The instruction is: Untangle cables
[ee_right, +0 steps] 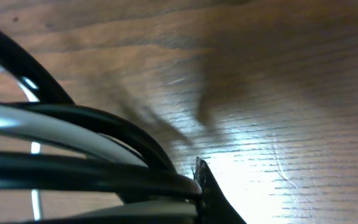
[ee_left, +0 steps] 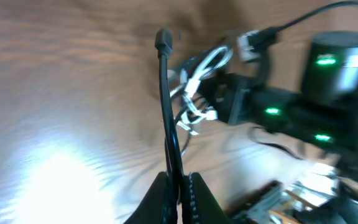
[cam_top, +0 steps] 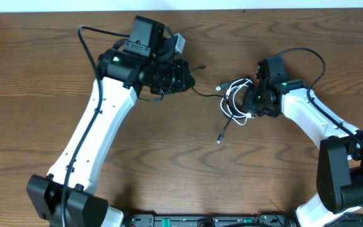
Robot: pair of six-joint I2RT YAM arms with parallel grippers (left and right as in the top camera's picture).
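The white cable lies in a loose coil at the table's centre right, tangled with the thin black cable. My left gripper is shut on the black cable, left of the coil. In the left wrist view my jaws pinch the black cable. Its plug end sticks out beyond them, and the white coil lies further on. My right gripper sits on the coil's right side. In the right wrist view black and white strands are pressed against one visible finger.
A loose cable end with a plug lies on the wood below the coil. A black plug sticks out at the coil's upper left. Thick black robot wires loop above the right arm. The table's far edge runs along the top.
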